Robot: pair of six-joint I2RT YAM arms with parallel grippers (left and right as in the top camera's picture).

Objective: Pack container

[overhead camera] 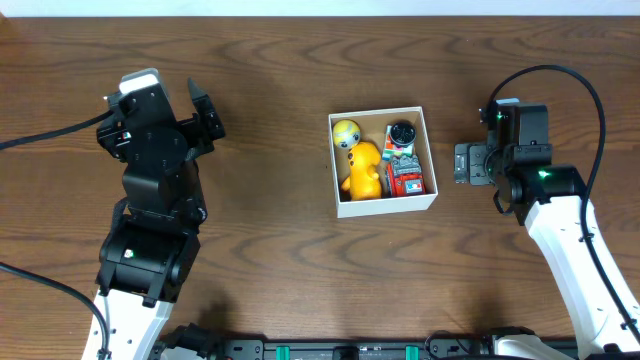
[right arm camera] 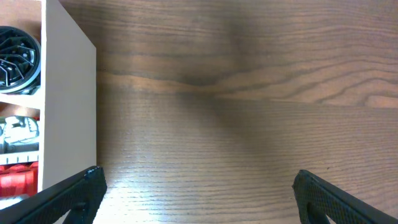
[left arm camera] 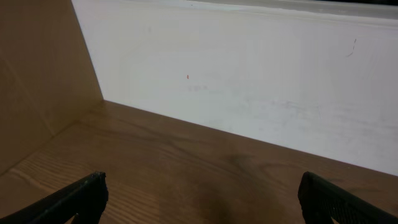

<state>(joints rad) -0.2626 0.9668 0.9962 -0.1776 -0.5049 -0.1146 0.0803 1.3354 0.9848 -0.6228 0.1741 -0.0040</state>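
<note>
Holding both pairs of jaws spread wide with nothing between them, I have my left gripper (overhead camera: 205, 108) over bare wood well to the left of the container (overhead camera: 388, 206), and my right gripper (overhead camera: 466, 165) just beside its right wall. The container sits on the table (overhead camera: 280, 60) between my two arms. It holds a yellow figure (overhead camera: 362, 165), a red toy (overhead camera: 405, 178) and a round black piece (overhead camera: 401, 133).

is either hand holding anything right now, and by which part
Nothing is held: the left hand and the right hand are both open and empty, apart from the container.
</note>
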